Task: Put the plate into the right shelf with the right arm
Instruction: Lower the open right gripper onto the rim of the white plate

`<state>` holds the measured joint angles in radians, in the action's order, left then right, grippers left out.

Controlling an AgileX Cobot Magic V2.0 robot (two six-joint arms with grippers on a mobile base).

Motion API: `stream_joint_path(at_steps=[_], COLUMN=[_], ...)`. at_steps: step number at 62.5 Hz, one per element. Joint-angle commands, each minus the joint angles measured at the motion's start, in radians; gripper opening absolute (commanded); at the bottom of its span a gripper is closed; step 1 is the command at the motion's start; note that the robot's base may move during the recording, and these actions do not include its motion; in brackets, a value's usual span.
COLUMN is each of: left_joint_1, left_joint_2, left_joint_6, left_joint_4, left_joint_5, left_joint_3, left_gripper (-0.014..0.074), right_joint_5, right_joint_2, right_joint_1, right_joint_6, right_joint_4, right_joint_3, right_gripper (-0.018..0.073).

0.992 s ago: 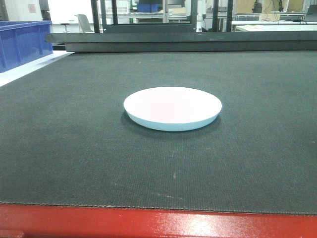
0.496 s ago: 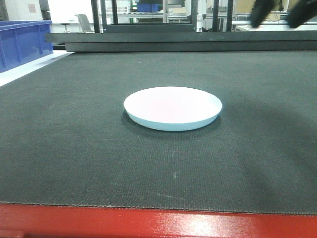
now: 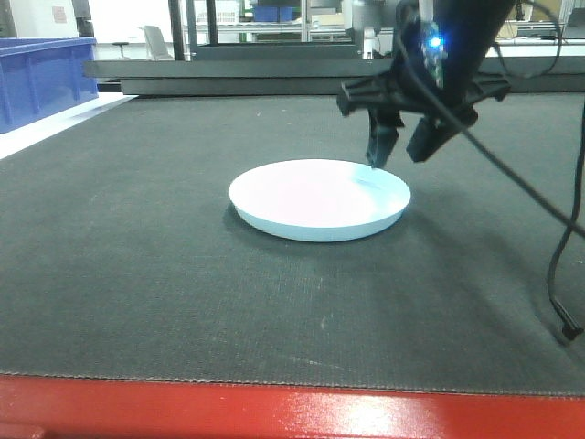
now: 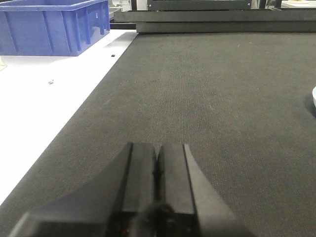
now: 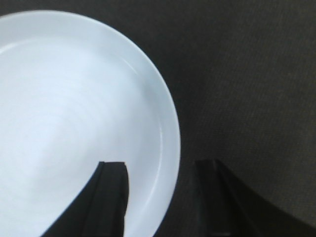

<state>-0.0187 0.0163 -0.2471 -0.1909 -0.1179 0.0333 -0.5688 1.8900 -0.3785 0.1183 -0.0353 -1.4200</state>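
The white plate (image 3: pixel 315 199) with a pale blue rim lies flat on the dark mat (image 3: pixel 137 274). My right gripper (image 3: pixel 400 154) is open and hangs over the plate's far right rim, one finger above the plate, the other outside it. In the right wrist view the plate (image 5: pixel 74 113) fills the left, and the rim passes between the two fingers of the gripper (image 5: pixel 160 165). My left gripper (image 4: pixel 157 148) is shut and empty, held level well above the table, out of the front view. The right shelf is out of view.
A blue plastic bin (image 3: pixel 41 78) stands at the far left on a white surface, also in the left wrist view (image 4: pixel 54 24). A dark low ledge (image 3: pixel 274 78) runs along the mat's far edge. The red table edge (image 3: pixel 274 412) is at the front. A black cable (image 3: pixel 562 274) hangs at the right.
The right arm has come down into view from the upper right, and its open gripper now hangs over the plate's far right rim. The plate has not moved.
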Motion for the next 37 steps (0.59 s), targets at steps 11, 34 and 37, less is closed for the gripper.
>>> stream_joint_path(at_steps=[11,34,37], left_joint_1=[-0.004,-0.004,-0.004], left_joint_2=[0.011,0.011,0.011], left_joint_6=[0.003,0.003,0.003], left_joint_4=[-0.009,-0.009,-0.009], left_joint_5=[0.085,0.085,0.085], left_joint_3=[0.008,0.008,0.008], left_gripper=[-0.0047,-0.0047,-0.0047], right_joint_5=[0.103,0.124,0.129], right_joint_2=[-0.017,0.030,0.030], right_joint_1=[-0.001,-0.001,-0.001], right_joint_6=[0.000,0.000,0.000], right_joint_4=[-0.033,-0.035,-0.036], right_joint_3=[-0.036,-0.036,-0.036], right_gripper=[0.0397,0.0293,0.0227])
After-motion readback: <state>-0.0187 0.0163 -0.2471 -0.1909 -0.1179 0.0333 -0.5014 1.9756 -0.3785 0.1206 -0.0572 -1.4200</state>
